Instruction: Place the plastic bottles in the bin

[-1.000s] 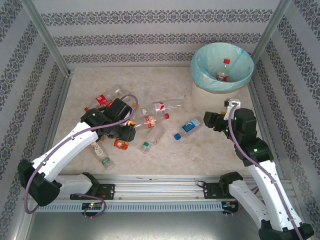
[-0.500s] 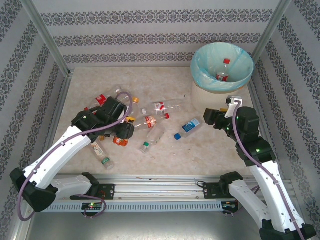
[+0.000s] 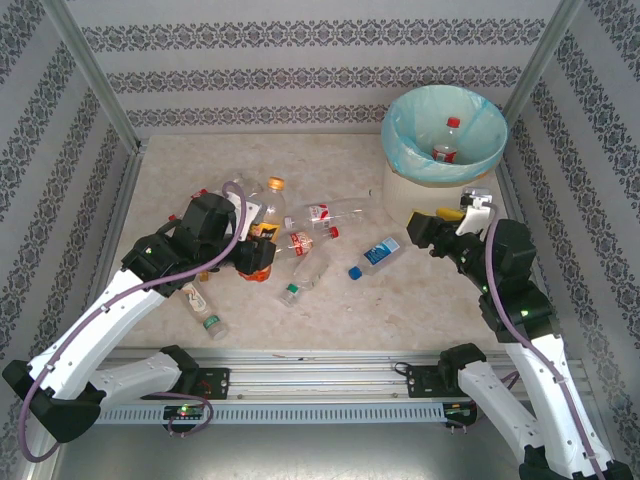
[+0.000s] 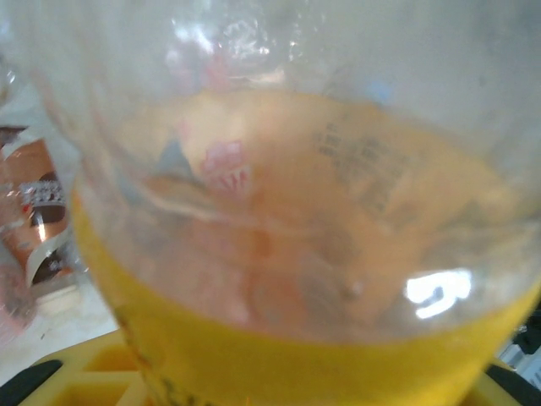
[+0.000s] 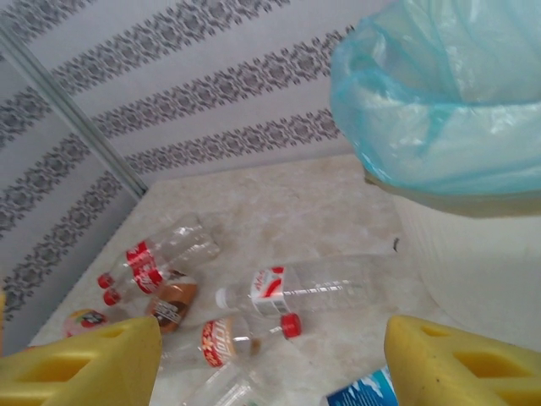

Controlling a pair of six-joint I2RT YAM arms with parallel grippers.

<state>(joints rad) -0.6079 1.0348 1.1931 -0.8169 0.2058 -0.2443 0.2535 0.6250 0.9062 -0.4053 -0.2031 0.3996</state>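
Orange-labelled bottle (image 4: 279,279) sits tight between the yellow pads of the left gripper (image 3: 258,262), jaws narrowed onto it, gripped for the carry, I'd say. Beyond, loose plastic bottles (image 3: 310,240) litter the table (image 3: 330,160). Right gripper (image 5: 270,355) gapes empty beside the bin (image 3: 420,185), one bottle (image 3: 447,140) already inside.

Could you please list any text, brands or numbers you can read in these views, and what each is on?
None is legible.
Clear plastic bottle with the orange label: block of small print, blurred.
Red-and-white-labelled clear bottle: too small.
Blue-labelled clear bottle: too small.
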